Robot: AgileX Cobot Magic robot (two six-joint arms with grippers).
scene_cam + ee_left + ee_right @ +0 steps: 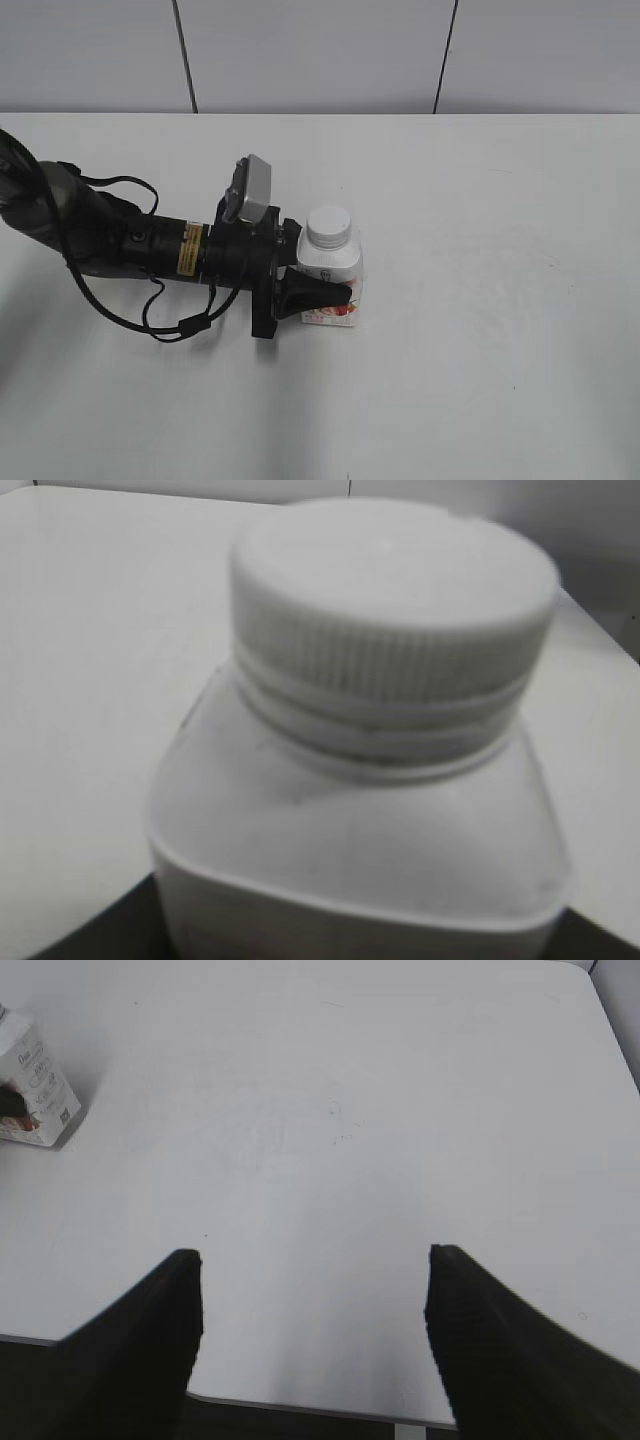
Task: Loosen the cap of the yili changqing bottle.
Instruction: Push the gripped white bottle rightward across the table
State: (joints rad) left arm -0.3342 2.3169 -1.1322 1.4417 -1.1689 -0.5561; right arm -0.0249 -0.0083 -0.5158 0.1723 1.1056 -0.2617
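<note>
The yili changqing bottle (338, 262) stands upright near the middle of the white table, its red-pink label facing front. The white ribbed cap (329, 225) sits on its neck. My left gripper (333, 285) reaches in from the left and is shut on the bottle's body, with one black finger across the label and the other hidden behind. In the left wrist view the cap (395, 590) and the bottle's shoulders (360, 840) fill the frame. My right gripper (312, 1305) is open and empty above the table's near edge; the bottle (35, 1085) shows far to its left.
The white table (500, 300) carries nothing else in view. A white tiled wall (320, 50) rises behind it. The left arm and its cables (120, 250) lie over the table's left part. The right arm is outside the exterior view.
</note>
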